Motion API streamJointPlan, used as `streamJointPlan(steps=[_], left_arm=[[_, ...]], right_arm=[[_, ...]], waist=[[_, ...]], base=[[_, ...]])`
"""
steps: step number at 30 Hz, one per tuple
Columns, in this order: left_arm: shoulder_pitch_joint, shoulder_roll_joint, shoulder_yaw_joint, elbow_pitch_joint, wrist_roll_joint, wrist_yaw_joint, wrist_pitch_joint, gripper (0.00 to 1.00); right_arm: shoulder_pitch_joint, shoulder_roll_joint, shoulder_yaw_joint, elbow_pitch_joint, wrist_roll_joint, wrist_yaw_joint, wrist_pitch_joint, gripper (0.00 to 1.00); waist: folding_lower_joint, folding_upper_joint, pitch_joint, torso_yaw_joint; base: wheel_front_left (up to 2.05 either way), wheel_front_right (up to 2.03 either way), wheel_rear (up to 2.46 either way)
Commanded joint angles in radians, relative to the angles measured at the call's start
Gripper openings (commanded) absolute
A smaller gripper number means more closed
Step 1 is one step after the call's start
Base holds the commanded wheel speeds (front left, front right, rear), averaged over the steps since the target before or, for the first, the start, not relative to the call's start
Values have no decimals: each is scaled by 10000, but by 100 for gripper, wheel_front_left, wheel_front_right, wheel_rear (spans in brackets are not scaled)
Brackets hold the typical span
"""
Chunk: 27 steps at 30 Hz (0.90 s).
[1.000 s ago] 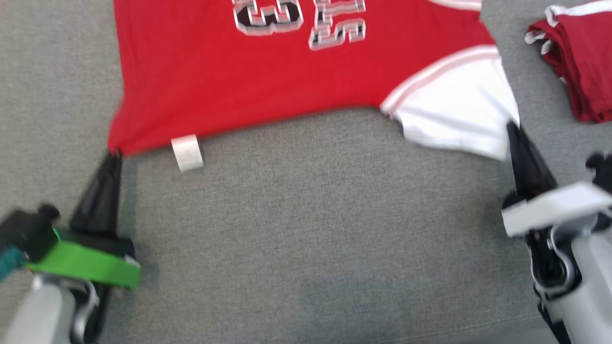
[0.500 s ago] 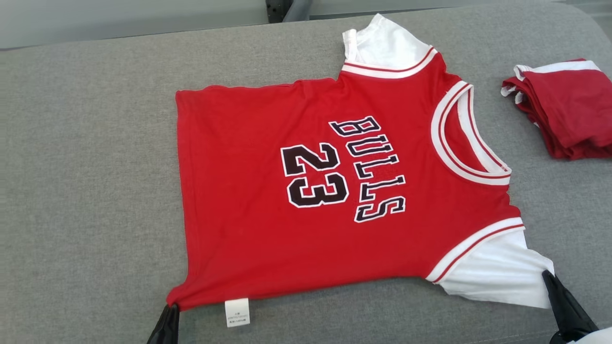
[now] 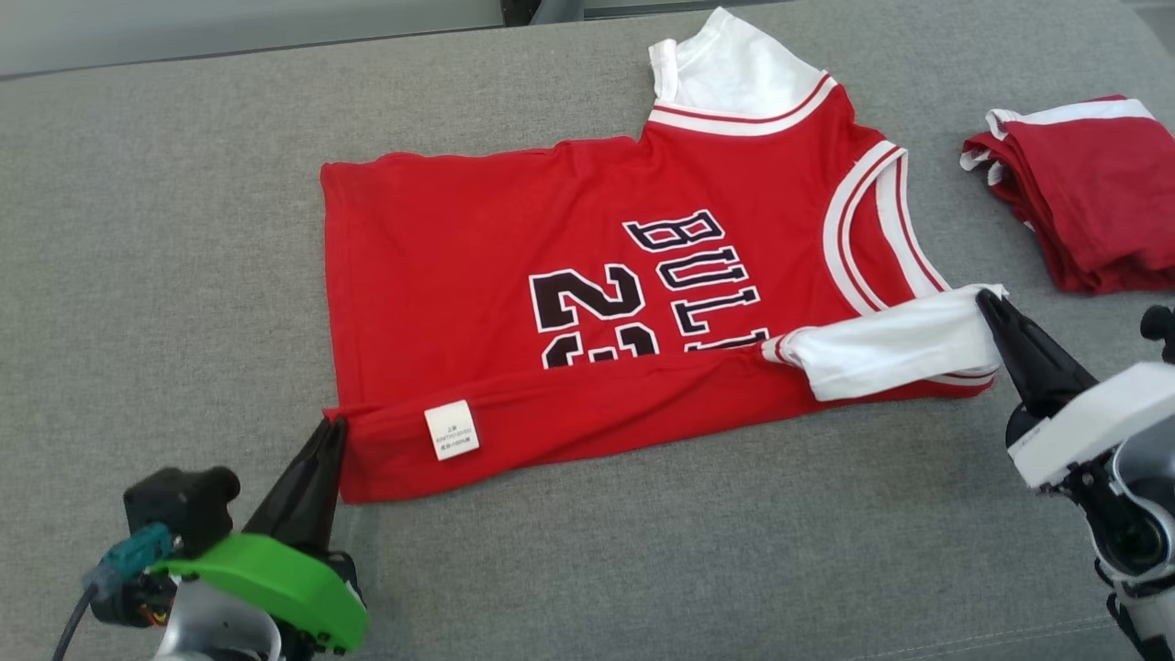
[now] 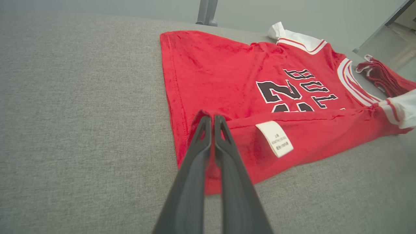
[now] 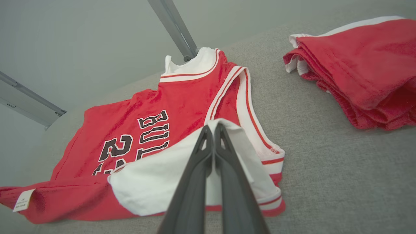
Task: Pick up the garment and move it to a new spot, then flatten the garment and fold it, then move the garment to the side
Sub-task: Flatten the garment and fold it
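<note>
Since the earlier frame the near edge of the red jersey [image 3: 551, 229] has been carried up and over onto the body. It now covers the lower half of the "23" and "BULLS" print, and both tools have advanced with it.

Head view: one jersey lies flat on the grey upholstered surface [image 3: 156, 229], hem to the left, collar to the right. The left tool [image 3: 330, 424] is pressed together on the folded hem corner. The right tool [image 3: 984, 296] is pressed together on the near white sleeve [image 3: 900, 344], which is laid across the red. One care label [image 3: 451, 430] faces up on the fold. One folded red pile [image 3: 1092, 211] sits right of the collar, apart from it. Bare surface lies left of the hem and all along the near side.

Left wrist view: the left tool [image 4: 213, 117] pinches red cloth between its closed fingers. The label [image 4: 274, 138] stands just beside it. The left hem edge runs straight, and there is bare surface beyond it.

Right wrist view: the right tool [image 5: 213, 126] pinches the white sleeve edge. This view shows the pile [image 5: 364, 65] to be several layers. Two grey metal bars [image 5: 172, 26] stand past the far edge.
</note>
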Motion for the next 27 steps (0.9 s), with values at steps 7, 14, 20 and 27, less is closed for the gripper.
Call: streamJointPlan(steps=[7, 14, 20, 27], left_arm=[[-2163, 61, -477, 1587, 211, -28, 1361, 0], [-3295, -94, -725, 3170, 419, -48, 1450, 35], [-3383, -193, -750, 3738, 621, 161, 1086, 100], [-1958, -337, -463, 2438, 282, 574, 417, 100]], right_arm=[[-2143, -40, 420, 2002, -742, -3, 1251, 0], [-3341, 257, 607, 3610, -1610, -2, 869, 100], [-3861, 212, 920, 3945, -2262, -2, -416, 100], [-2410, -124, 563, 2752, -2962, -3, -1220, 100]], waist=[[1, 54, 208, 423], [1, 54, 433, 599], [1, 54, 565, 523], [1, 54, 301, 297]], base=[[0, 0, 0], [0, 0, 0], [0, 0, 0], [0, 0, 0]])
